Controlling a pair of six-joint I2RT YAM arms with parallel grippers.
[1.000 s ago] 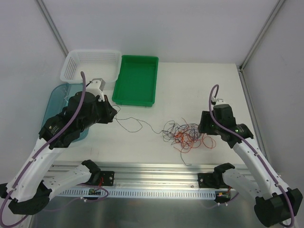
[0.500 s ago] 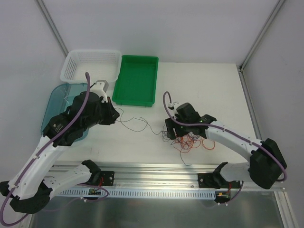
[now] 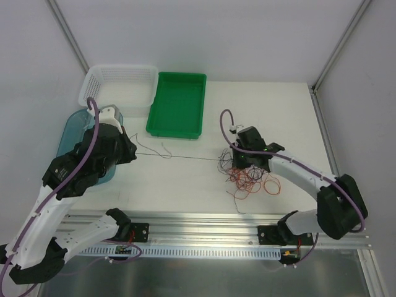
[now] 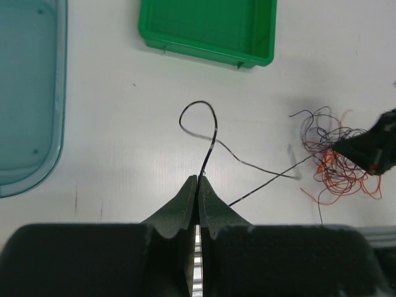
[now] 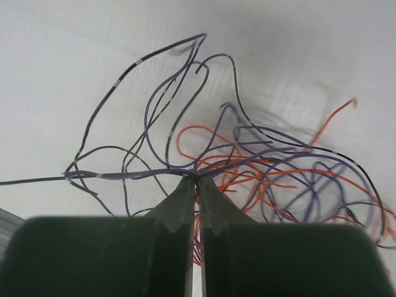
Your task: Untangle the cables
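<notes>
The left gripper [image 4: 198, 179] has its 2 fingers pressed together, pinching a thin black wire [image 4: 209, 151] that curls into 1 small loop just ahead of the tips. The wire then runs taut across the white table [image 3: 185, 124] to the tangle of hair-thin red-orange, purple and black cables [image 3: 250, 178]. The right gripper [image 5: 198, 178] is closed on a few purple and orange strands at the tangle's edge. The rest of the knot spreads in loose curls ahead of it and to its right.
</notes>
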